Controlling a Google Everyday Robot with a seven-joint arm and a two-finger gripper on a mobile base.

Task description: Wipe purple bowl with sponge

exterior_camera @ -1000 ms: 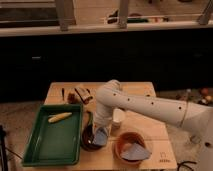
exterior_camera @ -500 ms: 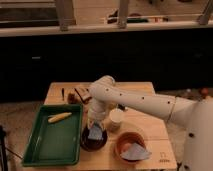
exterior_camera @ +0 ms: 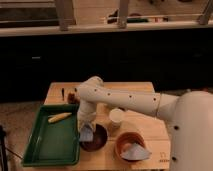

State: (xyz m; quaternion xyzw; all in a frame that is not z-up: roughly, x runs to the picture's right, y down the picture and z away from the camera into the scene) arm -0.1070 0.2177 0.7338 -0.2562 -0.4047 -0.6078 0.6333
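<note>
A dark purple bowl (exterior_camera: 96,140) sits on the wooden table (exterior_camera: 107,155) just right of the green tray. My gripper (exterior_camera: 85,125) hangs at the bowl's left rim and hovers above it. A pale blue-grey sponge (exterior_camera: 87,134) is at the gripper's tip, held above the bowl's left rim. The white arm (exterior_camera: 125,100) comes in from the right.
A green tray (exterior_camera: 50,142) with a yellow piece (exterior_camera: 59,117) in it lies at the left. A white cup (exterior_camera: 116,116) stands right of the purple bowl. A brown bowl (exterior_camera: 131,145) with a bluish cloth stands at the front right. Small dark items (exterior_camera: 70,95) stand at the back left.
The arm has swung left and toward the camera, bringing the gripper and sponge from the bowl's middle to its left rim next to the tray.
</note>
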